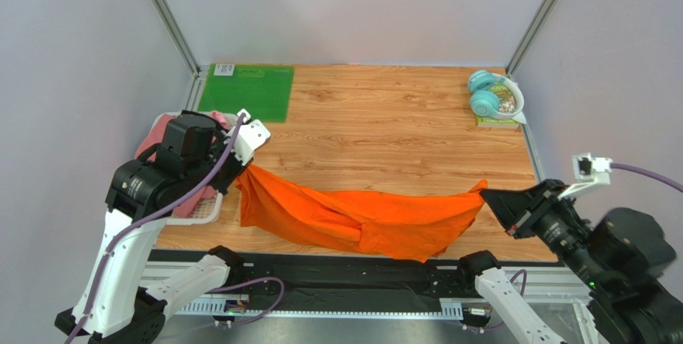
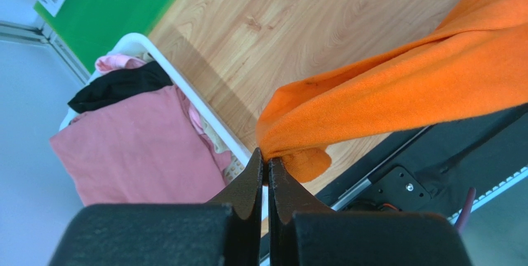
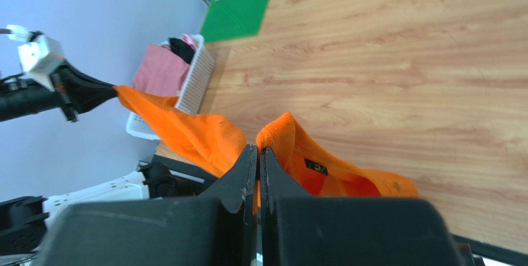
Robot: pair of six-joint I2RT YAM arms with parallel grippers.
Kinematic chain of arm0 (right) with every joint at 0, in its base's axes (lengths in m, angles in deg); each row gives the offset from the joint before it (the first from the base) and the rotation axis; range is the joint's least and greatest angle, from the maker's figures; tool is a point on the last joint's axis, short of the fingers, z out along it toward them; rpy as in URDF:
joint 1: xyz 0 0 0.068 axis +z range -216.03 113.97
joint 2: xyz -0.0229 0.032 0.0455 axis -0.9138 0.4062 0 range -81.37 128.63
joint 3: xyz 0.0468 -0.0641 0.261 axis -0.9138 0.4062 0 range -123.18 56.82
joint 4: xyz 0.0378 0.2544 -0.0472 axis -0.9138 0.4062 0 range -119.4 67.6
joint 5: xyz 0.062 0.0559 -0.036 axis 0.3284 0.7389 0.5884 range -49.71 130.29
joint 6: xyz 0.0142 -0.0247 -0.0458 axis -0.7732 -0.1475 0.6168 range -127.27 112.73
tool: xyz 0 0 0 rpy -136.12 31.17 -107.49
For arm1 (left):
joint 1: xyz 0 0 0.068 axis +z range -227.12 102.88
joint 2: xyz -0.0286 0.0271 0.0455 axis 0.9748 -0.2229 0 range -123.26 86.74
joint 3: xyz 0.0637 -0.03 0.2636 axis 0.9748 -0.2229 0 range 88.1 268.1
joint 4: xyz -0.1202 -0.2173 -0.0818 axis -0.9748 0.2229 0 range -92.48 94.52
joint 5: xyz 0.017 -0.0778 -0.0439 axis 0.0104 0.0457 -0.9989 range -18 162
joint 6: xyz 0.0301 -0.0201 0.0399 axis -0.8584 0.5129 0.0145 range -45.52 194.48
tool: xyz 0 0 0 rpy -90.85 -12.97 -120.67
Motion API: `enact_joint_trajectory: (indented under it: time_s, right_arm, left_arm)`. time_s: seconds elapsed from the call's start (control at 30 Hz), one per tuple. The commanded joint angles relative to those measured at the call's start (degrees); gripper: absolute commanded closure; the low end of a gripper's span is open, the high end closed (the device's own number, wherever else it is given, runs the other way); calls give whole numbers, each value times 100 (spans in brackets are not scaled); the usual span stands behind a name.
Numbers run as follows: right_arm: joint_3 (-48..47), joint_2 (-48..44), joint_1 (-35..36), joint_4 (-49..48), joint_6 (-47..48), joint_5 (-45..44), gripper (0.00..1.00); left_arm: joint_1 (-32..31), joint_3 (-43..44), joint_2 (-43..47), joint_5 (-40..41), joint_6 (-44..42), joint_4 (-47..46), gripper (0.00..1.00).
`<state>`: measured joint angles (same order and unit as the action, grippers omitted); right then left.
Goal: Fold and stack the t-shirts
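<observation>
Top view, left to right. At the left edge of the worktop (image 1: 385, 128) stands a white basket (image 1: 200, 210) holding the pink shirt (image 2: 142, 142), with the black shirt (image 2: 121, 86) lying bunched on its far side. Both are loosely piled rather than folded.

The left pincer (image 2: 265, 159) hangs above the near-left corner, just beside the basket. Its jaws are clenched on one bunched end of the orange shirt (image 1: 361, 220).

A flat green mat (image 1: 248, 92) lies at the far-left corner, well apart from the shirt.

The orange shirt is stretched as a long, sagging band along the near edge, running from one pincer to the other. Both ends are raised. Its middle droops in loose folds, and the lowest fold reaches the near edge.

The right pincer (image 3: 257, 150) is at the near-right corner, jaws clenched on the shirt's other end. The right wrist view shows a small dark label inside the shirt, near this pincer.

Teal headphones (image 1: 489, 96) rest at the far-right corner, well apart from the shirt.
</observation>
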<state>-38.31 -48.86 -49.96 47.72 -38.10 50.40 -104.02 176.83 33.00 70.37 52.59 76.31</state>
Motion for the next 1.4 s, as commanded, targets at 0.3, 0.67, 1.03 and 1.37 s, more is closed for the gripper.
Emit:
enact_joint_trajectory:
  time_s: [0.3,0.67,1.03,1.37]
  right_arm:
    - [1937,1853,-8,-2312,270,-1406,100]
    - [1674,5061,-1027,-3792,279,-774,100]
    - [1067,6618,-1326,-3784,306,-659,83]
    - [1530,5910,-1256,-3388,253,-422,51]
  left_arm:
    - [0,-2033,-1867,663,-395,-951,100]
    - [298,-1334,-4372,1832,-554,-2429,100]
    - [439,-760,-5253,2229,-457,-2702,61]
    - [439,-1638,-3752,1640,-298,-2403,54]
